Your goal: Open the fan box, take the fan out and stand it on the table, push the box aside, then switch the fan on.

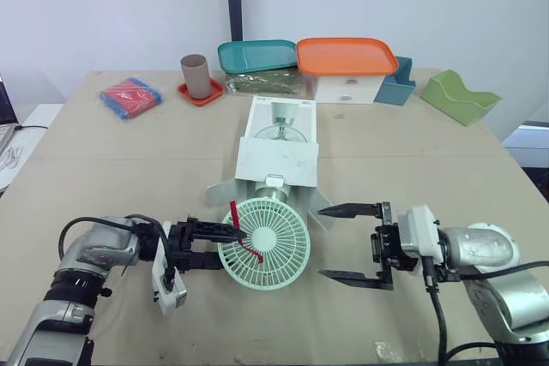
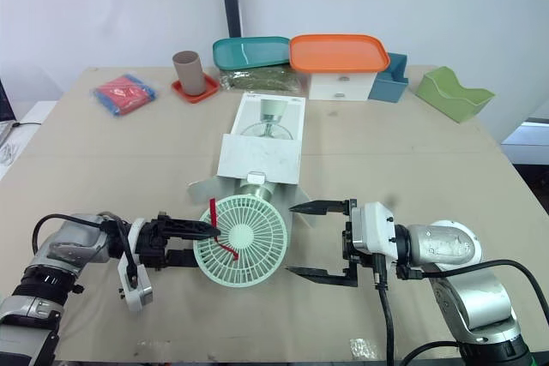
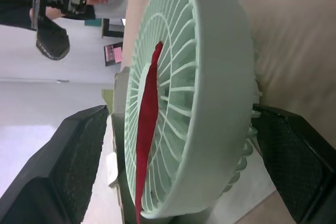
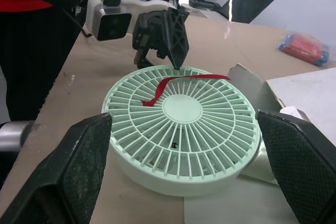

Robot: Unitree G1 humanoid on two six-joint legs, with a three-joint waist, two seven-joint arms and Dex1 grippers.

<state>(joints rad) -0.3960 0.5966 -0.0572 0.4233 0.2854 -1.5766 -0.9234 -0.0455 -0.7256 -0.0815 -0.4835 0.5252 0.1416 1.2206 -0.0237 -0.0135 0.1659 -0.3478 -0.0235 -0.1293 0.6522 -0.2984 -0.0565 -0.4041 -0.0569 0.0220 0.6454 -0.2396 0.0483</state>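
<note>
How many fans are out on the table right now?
1. The pale green fan lies face up in front of the open box, between the left gripper and right gripper. The box may hide more inside.

Tan table (image 1: 429, 152): white fan box (image 1: 277, 159) dead centre, green fan (image 1: 274, 250) at six o'clock, red bundle (image 1: 130, 97) at ten, saucer (image 1: 202, 95) at eleven, orange-lidded tub (image 1: 347, 66) at one, green holder (image 1: 459, 98) at two.

The fan (image 1: 264, 242) head hides most of its stand (image 1: 274, 183), and its switch cannot be made out. Print on the box (image 1: 276, 160) is too small to read. At the surface's (image 1: 103, 169) far edge a teal lid (image 1: 257, 56) covers part of a green packet (image 1: 262, 83). 1 person (image 4: 23, 51) is cut off by the picture's edge.
</note>
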